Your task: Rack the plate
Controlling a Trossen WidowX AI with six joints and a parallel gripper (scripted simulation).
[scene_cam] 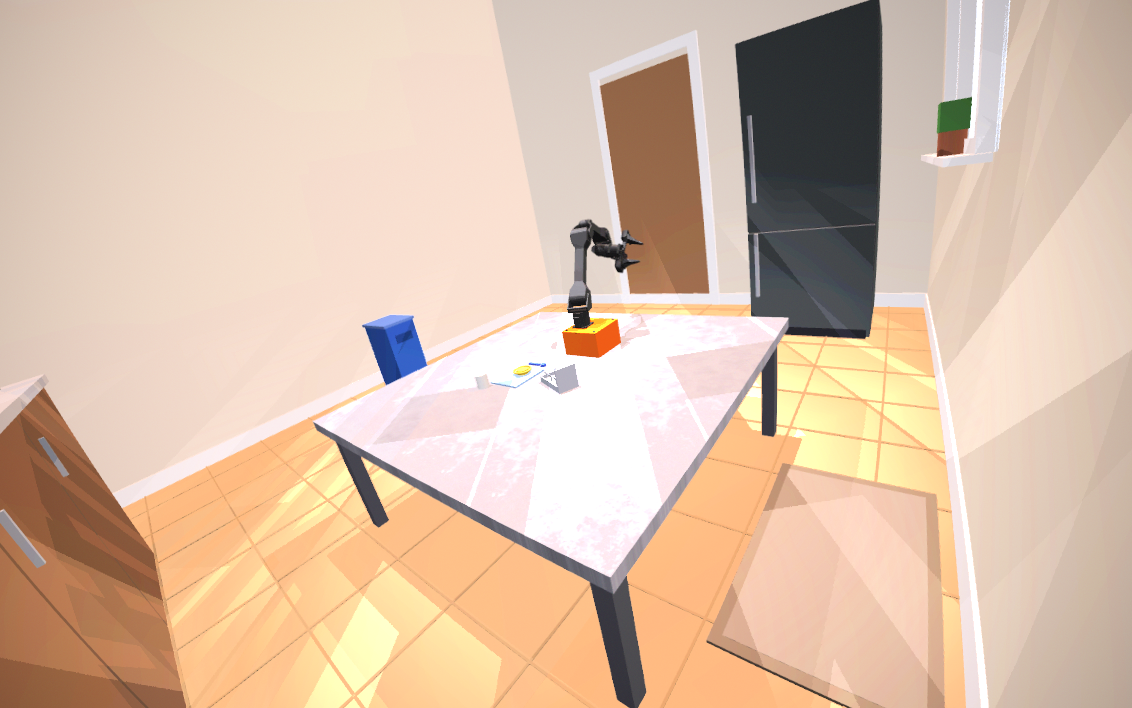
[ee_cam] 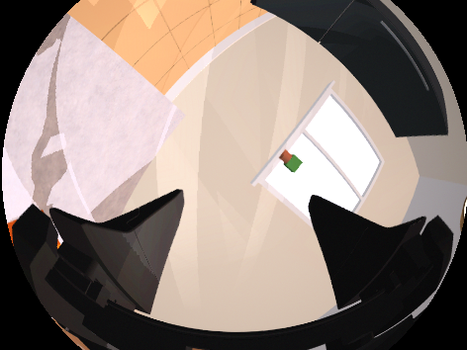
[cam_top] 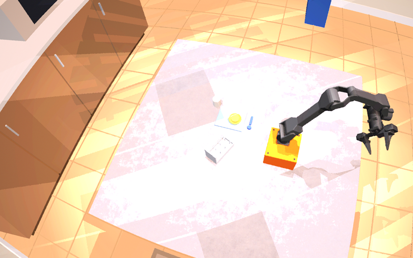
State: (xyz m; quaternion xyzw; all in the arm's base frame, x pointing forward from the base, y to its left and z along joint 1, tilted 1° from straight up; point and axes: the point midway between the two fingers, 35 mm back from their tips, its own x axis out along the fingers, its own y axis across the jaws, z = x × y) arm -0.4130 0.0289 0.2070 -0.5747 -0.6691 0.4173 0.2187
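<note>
A yellow plate (cam_top: 235,118) (scene_cam: 521,369) lies flat on a pale blue-edged mat on the table. The pale grey dish rack (cam_top: 215,155) (scene_cam: 566,380) stands on the table near the mat, with small rails inside; no plate shows in it. My gripper (cam_top: 378,151) (scene_cam: 641,252) (ee_cam: 248,199) is open and empty, raised high on the far side of the arm's base from the plate and rack. The wrist view shows neither the plate nor the rack.
A blue spoon-like utensil (cam_top: 250,122) (scene_cam: 537,364) lies beside the mat (cam_top: 223,126). A white cup (cam_top: 216,101) (scene_cam: 481,380) stands near the mat's other end. The arm's yellow and orange base (cam_top: 279,161) (scene_cam: 587,342) stands on the table (cam_top: 138,204) (scene_cam: 576,500).
</note>
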